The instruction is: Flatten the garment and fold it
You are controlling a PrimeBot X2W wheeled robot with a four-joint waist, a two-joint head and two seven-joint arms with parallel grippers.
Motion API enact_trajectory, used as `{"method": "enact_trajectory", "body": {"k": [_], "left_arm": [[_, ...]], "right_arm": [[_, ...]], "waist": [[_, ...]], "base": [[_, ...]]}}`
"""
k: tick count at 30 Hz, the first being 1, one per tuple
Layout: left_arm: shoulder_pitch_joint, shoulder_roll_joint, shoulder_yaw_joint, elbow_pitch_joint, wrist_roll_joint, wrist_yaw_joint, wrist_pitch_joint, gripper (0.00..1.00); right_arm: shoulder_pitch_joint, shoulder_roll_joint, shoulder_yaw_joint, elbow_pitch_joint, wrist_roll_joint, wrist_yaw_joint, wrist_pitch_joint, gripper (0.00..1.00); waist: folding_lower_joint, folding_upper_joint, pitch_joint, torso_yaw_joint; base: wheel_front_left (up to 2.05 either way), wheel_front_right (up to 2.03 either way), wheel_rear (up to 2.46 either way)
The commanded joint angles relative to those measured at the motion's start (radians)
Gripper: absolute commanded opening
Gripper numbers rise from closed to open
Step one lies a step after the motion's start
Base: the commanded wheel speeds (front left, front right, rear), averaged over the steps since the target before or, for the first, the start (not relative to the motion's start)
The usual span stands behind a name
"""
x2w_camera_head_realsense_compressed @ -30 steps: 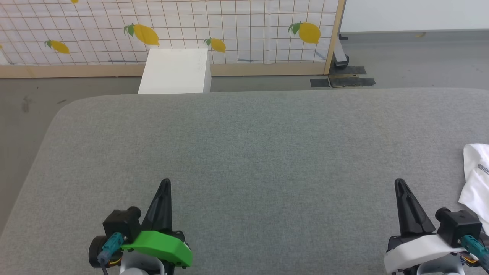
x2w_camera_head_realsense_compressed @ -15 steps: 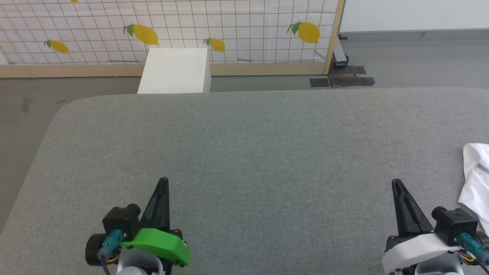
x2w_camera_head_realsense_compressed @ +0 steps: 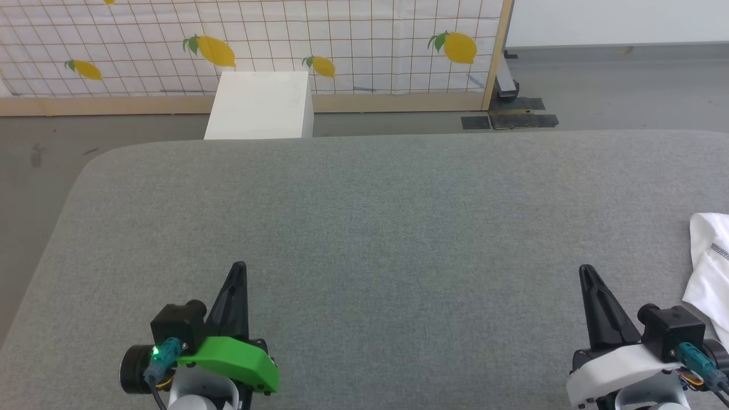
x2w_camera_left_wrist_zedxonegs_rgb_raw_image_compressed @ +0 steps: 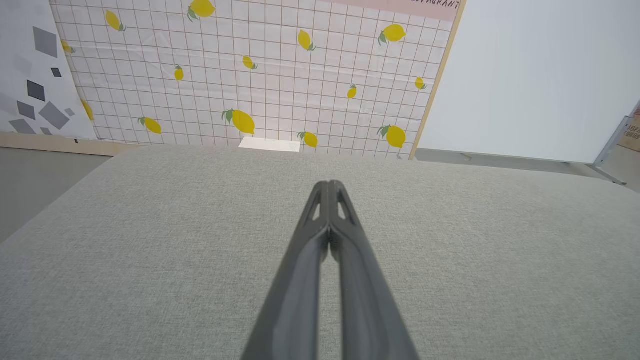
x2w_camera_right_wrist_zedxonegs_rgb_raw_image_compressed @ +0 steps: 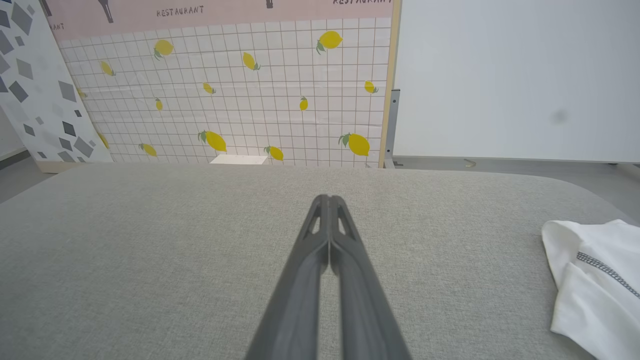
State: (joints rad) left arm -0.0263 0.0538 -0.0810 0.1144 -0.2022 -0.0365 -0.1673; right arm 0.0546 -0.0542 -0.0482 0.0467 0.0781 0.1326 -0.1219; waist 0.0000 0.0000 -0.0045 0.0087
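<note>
Head view, left to right. Left gripper (x2w_camera_head_realsense_compressed: 238, 273) at lower left: fingers clenched together, empty, over the grey padded surface (x2w_camera_head_realsense_compressed: 370, 216). Right gripper (x2w_camera_head_realsense_compressed: 586, 274) at lower right: likewise clenched, empty. Garment (x2w_camera_head_realsense_compressed: 708, 267) at the right edge, near that claw, mostly out of frame. It is white, thin and bunched, with a dotted grey seam showing. Judged: barely begun, nothing flattened. Next: open right claw, reach right, pull cloth toward centre.
</note>
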Motion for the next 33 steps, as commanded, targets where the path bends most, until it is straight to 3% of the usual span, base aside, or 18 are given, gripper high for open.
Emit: {"method": "enact_trajectory", "body": {"k": [1,33], "left_arm": [[0.010,-0.001,0.005,-0.008,0.016,0.007,0.007,0.00],[0.016,-0.002,0.035,-0.051,0.091,0.019,0.072,0.00]], "right_arm": [[-0.016,0.001,0.003,-0.007,-0.008,-0.001,0.007,0.00],[-0.032,0.002,0.021,-0.023,-0.037,-0.001,0.053,0.00]], "waist": [[0.0000,0.0000,0.000,0.000],[0.0000,0.0000,0.002,-0.004]], "base": [[0.00,0.00,0.00],[0.00,0.00,0.00]]}}
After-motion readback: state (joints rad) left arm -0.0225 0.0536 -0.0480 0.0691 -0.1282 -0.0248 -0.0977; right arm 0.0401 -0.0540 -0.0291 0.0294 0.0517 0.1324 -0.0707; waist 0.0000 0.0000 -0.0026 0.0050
